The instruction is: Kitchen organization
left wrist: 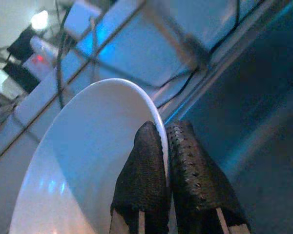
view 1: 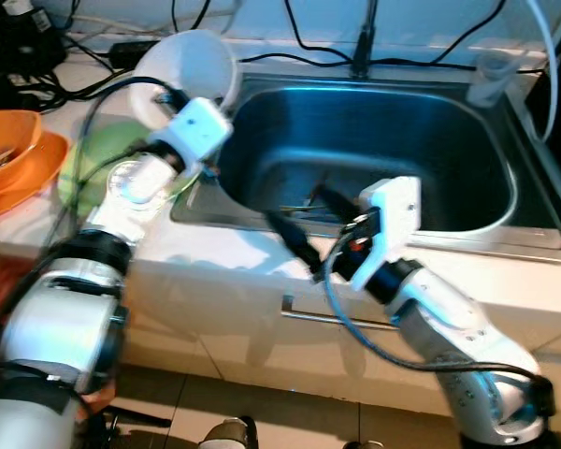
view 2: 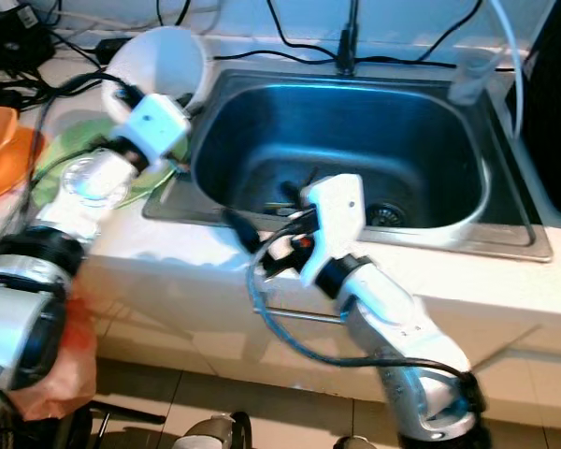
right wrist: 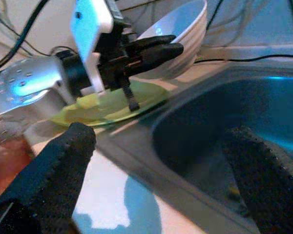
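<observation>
Beside the sink [view 1: 467, 201], the left end effector [right wrist: 161, 48] pinches the white bowl's [view 1: 192, 70] rim, not yet placed, while the right end effector [view 1: 304, 224] hangs open.

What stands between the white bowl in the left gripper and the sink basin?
Nothing visible. The left gripper is shut on the rim of the white bowl, held above the counter at the sink's left corner. The basin beside it is open; utensils lie on its floor, and the right gripper hovers over its front edge.
</observation>
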You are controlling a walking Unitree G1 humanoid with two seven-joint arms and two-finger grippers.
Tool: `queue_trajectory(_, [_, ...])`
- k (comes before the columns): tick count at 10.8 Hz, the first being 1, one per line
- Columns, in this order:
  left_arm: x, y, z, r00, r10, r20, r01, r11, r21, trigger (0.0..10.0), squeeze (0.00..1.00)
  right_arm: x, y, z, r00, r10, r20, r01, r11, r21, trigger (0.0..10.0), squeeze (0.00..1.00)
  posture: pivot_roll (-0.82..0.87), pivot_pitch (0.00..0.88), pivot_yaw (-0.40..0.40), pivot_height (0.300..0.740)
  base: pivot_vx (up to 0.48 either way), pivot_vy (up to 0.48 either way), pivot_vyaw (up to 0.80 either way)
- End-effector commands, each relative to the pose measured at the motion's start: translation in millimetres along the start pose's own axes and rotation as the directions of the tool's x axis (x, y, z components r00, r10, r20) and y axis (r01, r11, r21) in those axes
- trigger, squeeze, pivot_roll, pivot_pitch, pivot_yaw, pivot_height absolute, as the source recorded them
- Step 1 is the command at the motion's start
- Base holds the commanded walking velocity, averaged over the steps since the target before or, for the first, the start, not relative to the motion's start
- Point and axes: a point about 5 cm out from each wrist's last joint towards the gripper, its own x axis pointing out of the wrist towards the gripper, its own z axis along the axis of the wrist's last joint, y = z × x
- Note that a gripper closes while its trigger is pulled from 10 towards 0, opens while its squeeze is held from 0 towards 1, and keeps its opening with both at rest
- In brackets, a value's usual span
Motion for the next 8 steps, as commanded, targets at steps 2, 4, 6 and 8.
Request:
queue_trajectory(2, [6.8, -2.1, 14.1, 0.997, 0.011, 0.081, -0.011, 1.000, 0.000, 0.0, 0.00, -1.4, -7.9, 0.9, 0.998, -0.056, -0.018, 0.055, 0.998, -0.043, 10.0, 0.00, -0.01, 0.090, 0.068, 0.740, 0.000, 0.000, 0.00])
queue_trajectory(4, [18.5, -21.4, 27.9, 0.990, -0.034, 0.139, 0.040, 0.999, -0.037, 0.0, 0.00, -11.1, -27.5, 2.6, 0.980, -0.192, -0.049, 0.186, 0.977, -0.108, 10.0, 0.00, -0.04, 0.092, 0.081, 0.740, 0.000, 0.000, 0.00])
queue_trajectory(6, [25.8, -41.0, 37.3, 0.981, -0.072, 0.177, 0.086, 0.994, -0.071, 0.0, 0.00, -19.4, -37.0, 5.3, 0.959, -0.280, -0.039, 0.273, 0.953, -0.129, 10.0, 0.00, -0.08, 0.097, 0.100, 0.740, 0.000, 0.000, 0.00])
queue_trajectory(8, [29.8, -53.4, 42.2, 0.977, -0.093, 0.191, 0.113, 0.989, -0.097, 0.0, 0.00, -26.0, -41.0, 7.6, 0.941, -0.336, -0.034, 0.328, 0.933, -0.149, 10.0, 0.00, -0.12, 0.106, 0.118, 0.740, 0.000, 0.000, 0.00])
